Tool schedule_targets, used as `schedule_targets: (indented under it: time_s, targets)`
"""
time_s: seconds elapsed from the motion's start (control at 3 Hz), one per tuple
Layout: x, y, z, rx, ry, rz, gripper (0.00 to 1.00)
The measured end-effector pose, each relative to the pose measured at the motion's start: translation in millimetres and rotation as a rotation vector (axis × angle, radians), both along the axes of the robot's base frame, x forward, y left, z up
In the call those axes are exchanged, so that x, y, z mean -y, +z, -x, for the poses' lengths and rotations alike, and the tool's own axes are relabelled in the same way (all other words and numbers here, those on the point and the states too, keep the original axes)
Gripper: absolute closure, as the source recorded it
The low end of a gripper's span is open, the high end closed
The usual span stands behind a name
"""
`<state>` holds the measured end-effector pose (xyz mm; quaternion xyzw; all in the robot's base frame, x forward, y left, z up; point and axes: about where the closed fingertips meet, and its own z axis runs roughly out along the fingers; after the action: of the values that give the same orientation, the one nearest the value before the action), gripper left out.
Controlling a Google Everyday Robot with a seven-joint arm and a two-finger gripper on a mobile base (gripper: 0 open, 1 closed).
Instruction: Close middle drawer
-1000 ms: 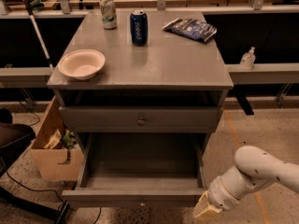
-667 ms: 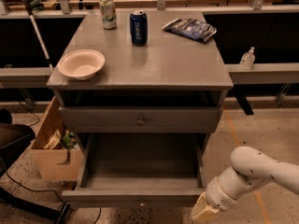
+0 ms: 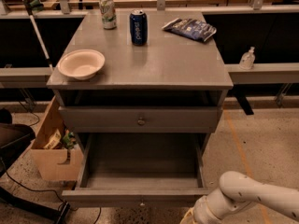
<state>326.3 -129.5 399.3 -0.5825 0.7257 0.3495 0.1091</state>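
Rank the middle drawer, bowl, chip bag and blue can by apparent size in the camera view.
1. middle drawer
2-3. bowl and chip bag look alike; the bag lies farther back, so no ranking.
4. blue can
The gripper is at the bottom edge, near the drawer's right front corner.

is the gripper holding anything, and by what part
Cannot be told: the gripper is mostly cut off at the bottom edge, beside the right front corner of the open middle drawer.
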Motion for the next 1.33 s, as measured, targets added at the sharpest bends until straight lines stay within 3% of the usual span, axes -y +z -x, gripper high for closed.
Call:
schedule_targets:
  time_s: [0.67,1.0,1.33]
  targets:
    - [-33,-30,-25,0.151,-0.018,-0.037,1.0]
    - [-45,-33,-46,0.198,-0.022,-0.033,1.0]
    - [-48,-34,-54,0.208,-0.023,-0.028,1.0]
